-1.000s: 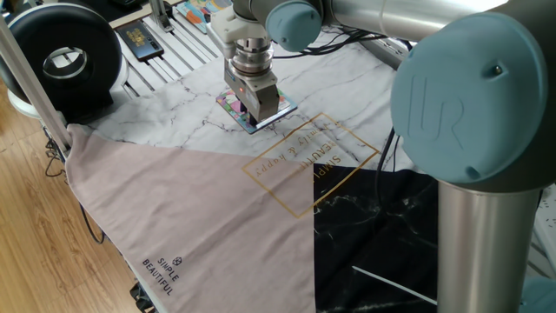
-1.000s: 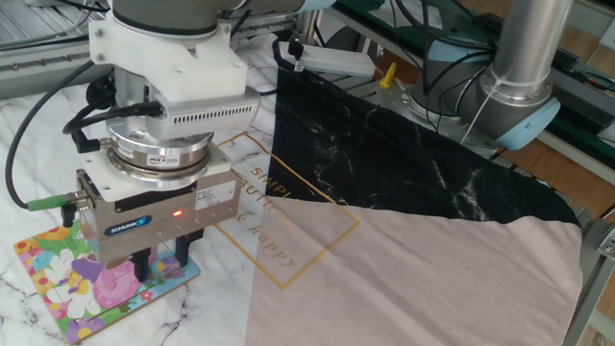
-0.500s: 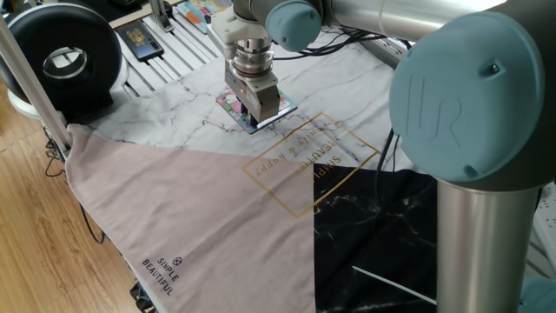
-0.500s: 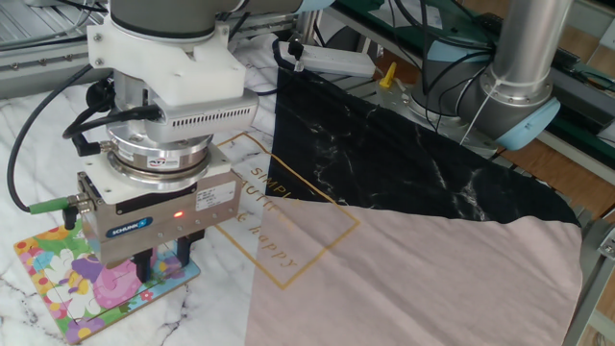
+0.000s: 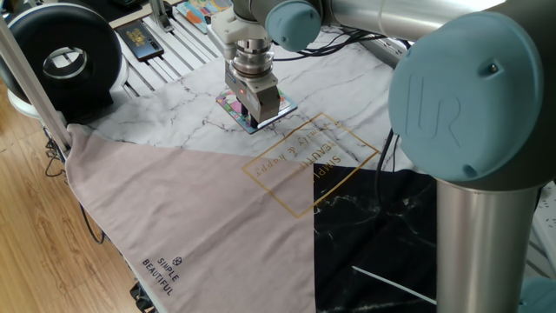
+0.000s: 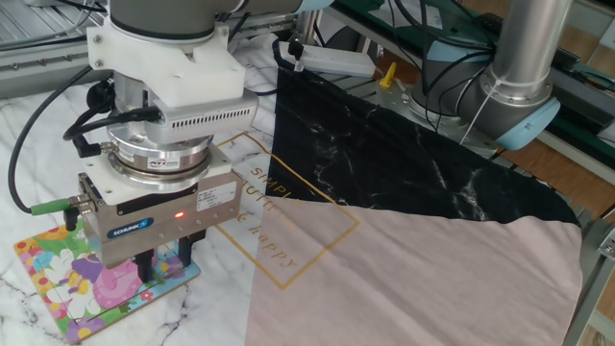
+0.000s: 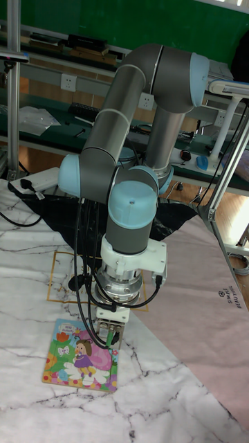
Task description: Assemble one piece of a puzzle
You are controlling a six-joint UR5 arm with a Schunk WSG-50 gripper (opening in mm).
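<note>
The puzzle (image 6: pixel 58 279) is a small square cartoon board with a dark-blue edge, lying flat on the marble-print cloth. It also shows in one fixed view (image 5: pixel 283 108) and the tall view (image 7: pixel 72 356). My gripper (image 6: pixel 167 261) points straight down over the board's right edge, with its fingertips at the board's surface. In the tall view the gripper (image 7: pixel 111 338) stands at the board's top right corner. The dark fingers (image 6: pixel 146 267) are a narrow gap apart with no piece held between them, only the board showing below. The gripper (image 5: pixel 258 114) covers part of the board's right edge.
The cloth has a pink part (image 5: pixel 191 217) and a black part (image 6: pixel 404 144) near the gold-print square (image 5: pixel 313 161). A black round device (image 5: pixel 65 56) stands at the far left. Cables (image 6: pixel 29 125) trail beside the arm. More picture boards (image 5: pixel 195 10) lie at the back.
The gripper has not moved. The gap between the fingers looks the same.
</note>
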